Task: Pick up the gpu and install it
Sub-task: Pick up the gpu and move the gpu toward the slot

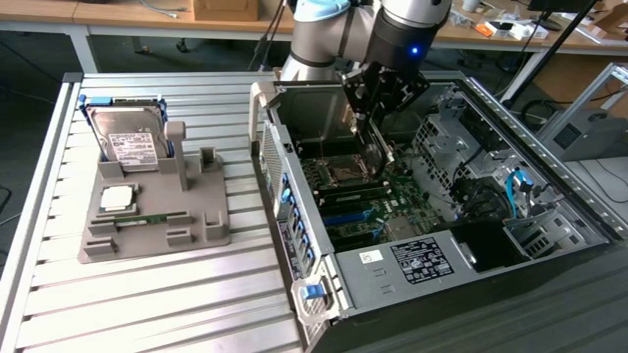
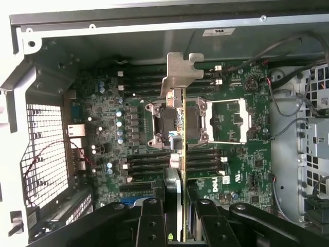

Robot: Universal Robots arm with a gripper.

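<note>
End effector (image 2: 177,203) pinching the gpu (image 2: 178,118) edge-on between its fingers. The card is held clear of the board inside the open computer case (image 2: 128,25). Silver bracket (image 2: 181,74) at the card's far end. Beyond the card is the motherboard (image 2: 247,164). Farther off, outside the case, a grey holder (image 1: 147,220) with a hard drive (image 1: 132,147) stands on the bench (image 1: 147,309).
</note>
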